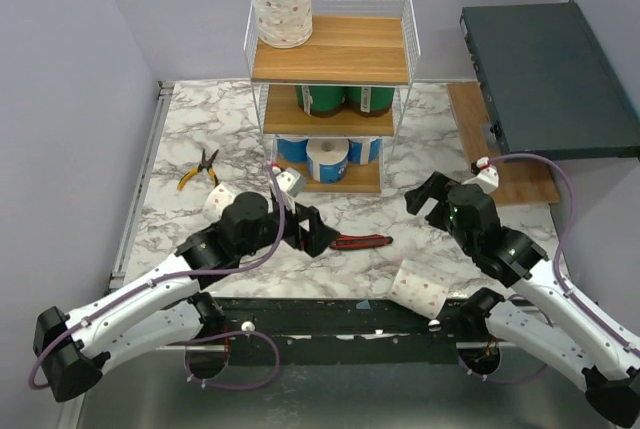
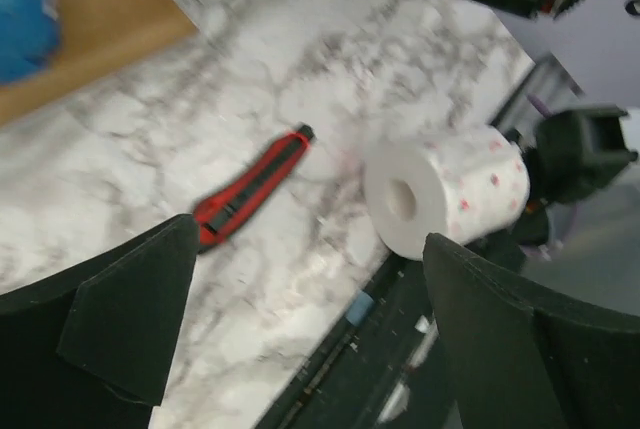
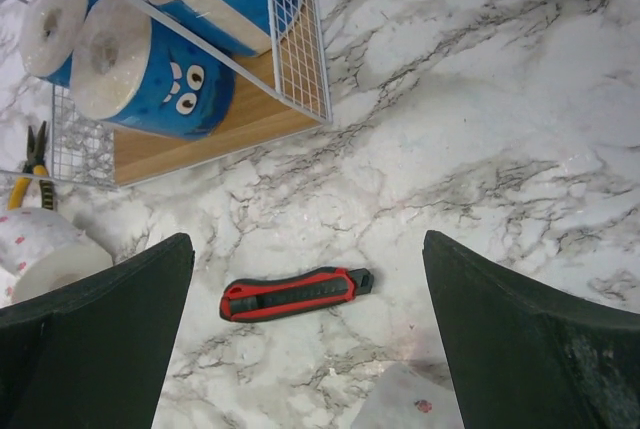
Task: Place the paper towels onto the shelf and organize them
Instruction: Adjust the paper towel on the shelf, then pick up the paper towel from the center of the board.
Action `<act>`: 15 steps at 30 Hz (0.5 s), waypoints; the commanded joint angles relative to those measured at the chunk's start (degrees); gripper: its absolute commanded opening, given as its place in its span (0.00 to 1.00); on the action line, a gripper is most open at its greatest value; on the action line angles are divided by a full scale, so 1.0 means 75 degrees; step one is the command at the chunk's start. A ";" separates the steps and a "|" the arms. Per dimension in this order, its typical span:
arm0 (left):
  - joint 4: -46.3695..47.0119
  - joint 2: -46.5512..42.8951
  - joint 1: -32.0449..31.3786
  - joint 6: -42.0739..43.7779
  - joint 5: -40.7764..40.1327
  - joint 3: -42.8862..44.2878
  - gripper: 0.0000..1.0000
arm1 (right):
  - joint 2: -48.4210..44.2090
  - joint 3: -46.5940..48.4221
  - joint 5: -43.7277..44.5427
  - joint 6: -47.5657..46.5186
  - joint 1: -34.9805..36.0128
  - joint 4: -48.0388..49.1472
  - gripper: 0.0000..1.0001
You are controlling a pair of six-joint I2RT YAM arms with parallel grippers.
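Note:
The shelf (image 1: 330, 49) stands at the back centre. A white dotted paper towel roll (image 1: 281, 4) is upright on its top tier, green-wrapped rolls (image 1: 345, 99) fill the middle tier, and blue-wrapped rolls (image 1: 300, 149) lie on the bottom tier. A dotted roll (image 1: 420, 287) lies on its side at the table's near edge, and a second dotted one (image 1: 222, 199) sits behind the left arm. My left gripper (image 2: 310, 329) is open and empty over the marble, left of the near-edge roll (image 2: 445, 204). My right gripper (image 3: 310, 339) is open and empty, hovering to the right of the blue rolls (image 3: 150, 74).
A red-and-black utility knife (image 1: 360, 242) lies between the two grippers. Yellow-handled pliers (image 1: 200, 169) rest left of the shelf. A dark slab (image 1: 550, 79) sits at the back right on a wooden board. The table's near edge (image 2: 330, 349) runs in front of the left gripper.

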 commanded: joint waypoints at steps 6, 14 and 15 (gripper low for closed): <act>0.4549 0.1137 -0.0458 -0.1428 0.3075 -0.1571 0.99 | -0.1444 -0.0961 -0.0440 0.0638 0.0035 0.0179 1.00; 0.8051 0.4229 -0.0439 -0.3306 0.5542 -0.1127 0.98 | -0.1384 -0.0761 -0.0465 0.0568 0.0039 -0.0151 1.00; 0.8495 0.4526 -0.0418 -0.3587 0.5697 -0.1086 0.99 | -0.1400 -0.0740 -0.0461 0.0545 0.0045 -0.0163 1.00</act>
